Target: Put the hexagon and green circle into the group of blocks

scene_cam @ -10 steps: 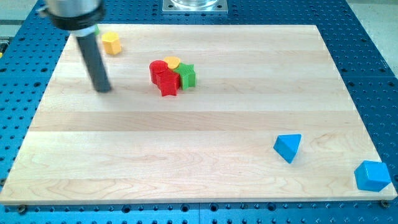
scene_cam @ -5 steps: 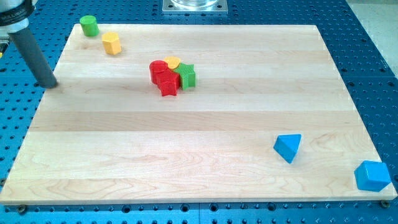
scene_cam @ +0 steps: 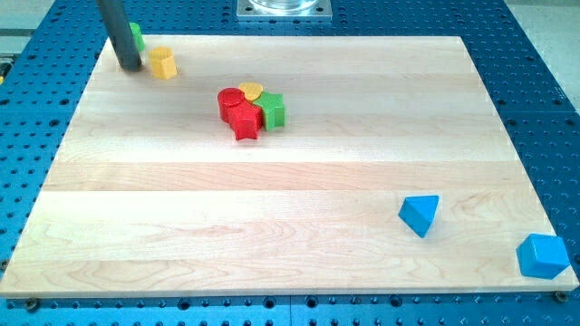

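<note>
The rod has no end effector to open or close; my tip (scene_cam: 130, 67) rests on the counter (scene_cam: 290, 226) beside the green circle (scene_cam: 136, 36), at eleven o'clock. The yellow hexagon (scene_cam: 162, 62) sits just right. Next, I judge, comes a push toward the group of blocks (scene_cam: 249, 109).

My tip (scene_cam: 129, 67) rests at the worktop's (scene_cam: 272, 208) upper left corner, in front of the green circle (scene_cam: 137, 36), which the rod partly hides. The yellow hexagon (scene_cam: 163, 62) sits just right of the tip. Near the top centre, a red circle (scene_cam: 231, 100), red star (scene_cam: 245, 120), yellow block (scene_cam: 251, 90) and green star (scene_cam: 272, 110) cluster together. A blue pyramid (scene_cam: 419, 215) and blue block (scene_cam: 543, 255) lie at lower right.
</note>
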`<state>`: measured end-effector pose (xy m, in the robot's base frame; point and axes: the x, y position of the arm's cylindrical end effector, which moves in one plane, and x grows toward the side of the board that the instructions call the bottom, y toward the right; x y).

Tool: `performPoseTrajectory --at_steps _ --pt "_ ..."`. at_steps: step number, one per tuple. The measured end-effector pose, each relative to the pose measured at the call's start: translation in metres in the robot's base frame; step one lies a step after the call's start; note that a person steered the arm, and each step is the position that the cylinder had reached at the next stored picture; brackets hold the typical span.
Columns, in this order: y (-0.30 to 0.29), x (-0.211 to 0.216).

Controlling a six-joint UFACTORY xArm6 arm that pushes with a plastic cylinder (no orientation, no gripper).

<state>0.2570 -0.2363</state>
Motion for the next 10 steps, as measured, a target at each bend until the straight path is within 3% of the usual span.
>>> performPoseTrajectory --at_steps 2,4,9,10 --pt "0.086 0.002" --pt "0.119 0.039" --pt "0.123 0.047" --pt "0.053 0.048"
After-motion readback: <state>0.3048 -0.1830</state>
